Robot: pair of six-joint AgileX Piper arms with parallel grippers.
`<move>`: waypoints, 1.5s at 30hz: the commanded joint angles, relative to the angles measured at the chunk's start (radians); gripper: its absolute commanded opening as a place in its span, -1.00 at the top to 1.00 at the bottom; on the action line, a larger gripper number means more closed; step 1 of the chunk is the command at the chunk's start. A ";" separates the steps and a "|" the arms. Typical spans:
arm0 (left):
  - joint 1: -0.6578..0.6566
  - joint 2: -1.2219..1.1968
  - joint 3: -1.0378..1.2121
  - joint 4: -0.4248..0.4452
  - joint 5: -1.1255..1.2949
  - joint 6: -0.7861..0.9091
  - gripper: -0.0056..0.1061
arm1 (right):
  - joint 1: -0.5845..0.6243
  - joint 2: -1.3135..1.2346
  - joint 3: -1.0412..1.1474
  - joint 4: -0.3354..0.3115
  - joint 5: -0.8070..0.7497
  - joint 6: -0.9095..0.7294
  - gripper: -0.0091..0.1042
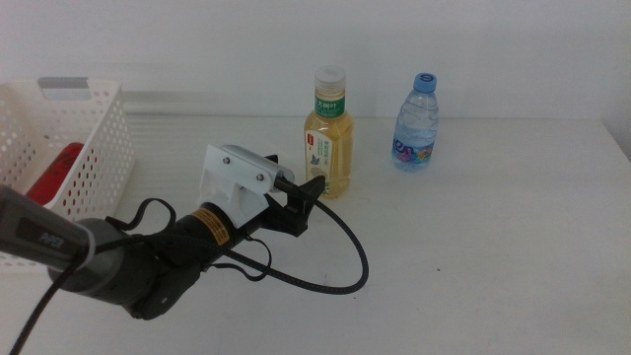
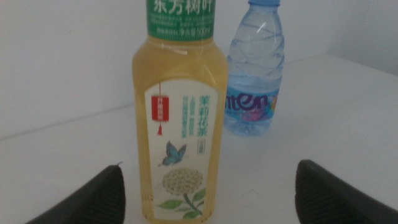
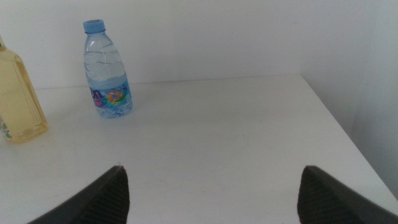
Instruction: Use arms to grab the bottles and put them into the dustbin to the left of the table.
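The yellow tea bottle (image 1: 328, 138) with a white cap and green label stands upright at mid table. My left gripper (image 1: 310, 202) is open just in front of it, jaws apart, tips close to its base. In the left wrist view the tea bottle (image 2: 180, 124) fills the middle between the open jaws of my left gripper (image 2: 210, 167). The clear water bottle (image 1: 416, 123) with a blue cap stands to its right. The red can (image 1: 54, 173) lies inside the white dustbin (image 1: 99, 118) at the left. My right gripper (image 3: 211, 168) is open and empty, outside the middle view.
The white table (image 1: 493, 256) stretches to the right and front. A black cable (image 1: 355, 266) loops from the left arm onto the table. The right wrist view shows the water bottle (image 3: 107, 71), the tea bottle's edge (image 3: 18, 99) and the table's right edge.
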 commanded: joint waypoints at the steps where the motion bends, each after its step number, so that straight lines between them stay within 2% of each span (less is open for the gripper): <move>1: 0.002 0.015 -0.006 -0.008 -0.036 -0.008 -0.78 | -0.004 -0.005 0.004 -0.005 -0.010 -0.003 -0.76; 13: 0.002 0.089 -0.070 -0.008 -0.083 -0.008 -0.78 | -0.004 -0.005 0.004 -0.005 -0.010 -0.003 -0.76; 45: 0.000 0.376 -0.476 0.015 -0.062 -0.061 -0.78 | -0.004 -0.005 0.004 -0.005 -0.010 -0.003 -0.76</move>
